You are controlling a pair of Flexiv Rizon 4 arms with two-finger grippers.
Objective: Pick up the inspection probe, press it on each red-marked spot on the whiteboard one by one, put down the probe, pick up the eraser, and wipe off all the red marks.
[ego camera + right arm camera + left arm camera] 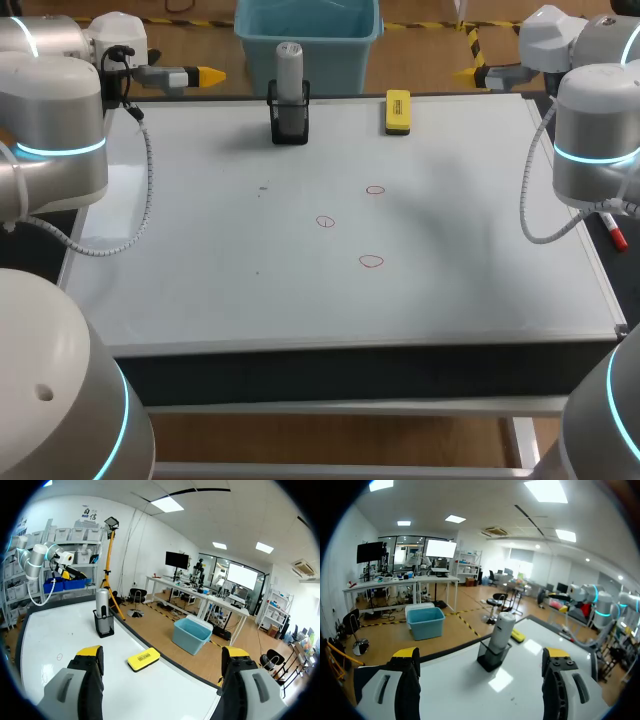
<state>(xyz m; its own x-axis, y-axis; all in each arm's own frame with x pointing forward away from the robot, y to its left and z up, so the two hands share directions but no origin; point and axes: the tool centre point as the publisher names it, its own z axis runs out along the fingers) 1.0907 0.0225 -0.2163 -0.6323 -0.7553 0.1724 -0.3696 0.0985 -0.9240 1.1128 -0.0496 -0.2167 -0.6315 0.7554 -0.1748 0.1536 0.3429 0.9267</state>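
left gripper (480,655) and right gripper (162,652) are hanging off the far corners of the whiteboard (200,240), fingers (406,690) spread. the probe (289,70) is standing at the far edge, base hiding in its holder (289,128), eraser (398,111) nearby, red marks (371,261) well apart mid-board.

Whiteboard (300,250) white, glossy. 3 marks (375,190) (325,222) (371,261) on it red, thin outlines. Probe (289,70) silver-grey, its holder (289,128) black. Eraser (398,111) yellow. My left hand (205,75) and right hand (468,73): grey, yellow tips. My arms (55,110) white-grey, cyan glowing rings.
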